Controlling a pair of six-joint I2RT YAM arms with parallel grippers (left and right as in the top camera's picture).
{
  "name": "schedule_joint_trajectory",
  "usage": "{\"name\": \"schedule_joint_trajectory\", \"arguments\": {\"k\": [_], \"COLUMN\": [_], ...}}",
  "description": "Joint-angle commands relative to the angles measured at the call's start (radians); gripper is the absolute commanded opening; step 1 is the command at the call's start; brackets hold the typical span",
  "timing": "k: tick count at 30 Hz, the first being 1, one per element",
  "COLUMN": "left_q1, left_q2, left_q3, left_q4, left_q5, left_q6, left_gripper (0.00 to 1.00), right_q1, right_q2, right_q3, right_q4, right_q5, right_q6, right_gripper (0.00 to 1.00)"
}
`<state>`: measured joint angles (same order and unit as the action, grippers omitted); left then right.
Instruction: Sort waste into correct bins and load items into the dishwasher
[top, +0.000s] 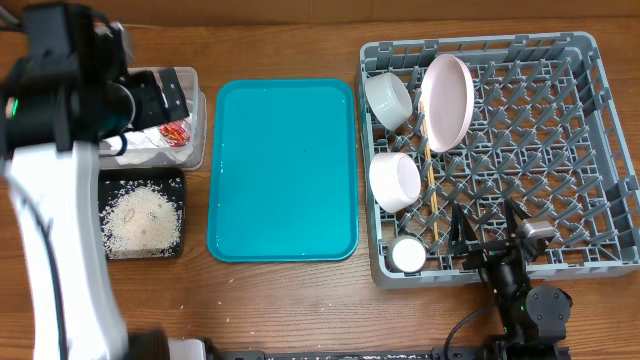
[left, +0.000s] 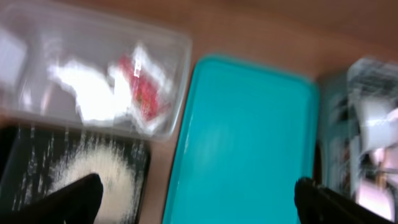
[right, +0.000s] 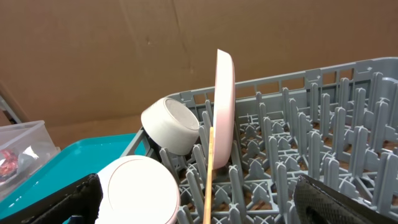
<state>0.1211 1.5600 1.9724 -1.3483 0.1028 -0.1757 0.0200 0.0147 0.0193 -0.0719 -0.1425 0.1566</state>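
The clear tub (left: 175, 81) is found ahead-left of the left gripper (left: 199, 190), the dish rack (right: 311, 74) straight ahead of the right gripper (right: 199, 186); both are held open.

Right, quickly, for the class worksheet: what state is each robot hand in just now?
Left hand: open, holding nothing.
Right hand: open, holding nothing.

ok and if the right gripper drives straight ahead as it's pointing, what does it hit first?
Most likely the wooden chopstick, leaning midway between the fingers of the open right gripper, with the plate standing on edge right behind it. The near white bowl sits close by one finger; depth is unclear.
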Motion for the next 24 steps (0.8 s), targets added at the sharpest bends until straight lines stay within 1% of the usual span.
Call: {"name": "schedule_joint_trajectory", "arguments": {"k": [1, 2, 4, 7, 12, 16, 20, 24], "left_q1": [-0.046, -0.058, -0.074, -0.077, -0.077, -0.077, -0.077, -0.077], "left_q2": [-0.21, -0.269, -0.378, -0.529, -0.777, -0.94, -1.081, -1.202], "left_q3": [-0.203, -0.285, -0.447, -0.687, -1.097, -1.387, -1.609, -1.755], "left_q4": [0.238, 0.332, 0.5, 0.715, 1.006, 1.242, 1.408, 1.457], "left_q5": [0.098, 0.132, 0.171, 0.186, 0.183, 0.167, 0.128, 0.072], "left_q6": [0.118, 0.163, 0.217, 0.221, 0.221, 0.221, 0.22, 0.221], "left_gripper": [1.0, 1.0, 1.0, 1.0, 1.0, 1.0, 1.0, 1.0], "right_q1": [-0.005, -0.005, -0.005, -0.005, -0.005, -0.005, -0.005, -0.005], "right_q2": [-0.012, -0.012, -0.012, -0.012, -0.012, -0.012, -0.012, -0.012], "right_q3": [-0.011, -0.011, -0.011, -0.011, -0.011, -0.011, -0.011, -0.011], "right_q4": [0.007, 0.007, 0.007, 0.007, 0.007, 0.007, 0.007, 0.007], "right_q5": [-0.006, -0.006, -0.005, -0.006, -0.006, -0.006, -0.006, -0.006], "right_q6": [-0.001, -0.001, -0.001, -0.001, -0.001, -0.001, -0.001, -0.001], "right_gripper": [1.0, 1.0, 1.0, 1.0, 1.0, 1.0, 1.0, 1.0]}}
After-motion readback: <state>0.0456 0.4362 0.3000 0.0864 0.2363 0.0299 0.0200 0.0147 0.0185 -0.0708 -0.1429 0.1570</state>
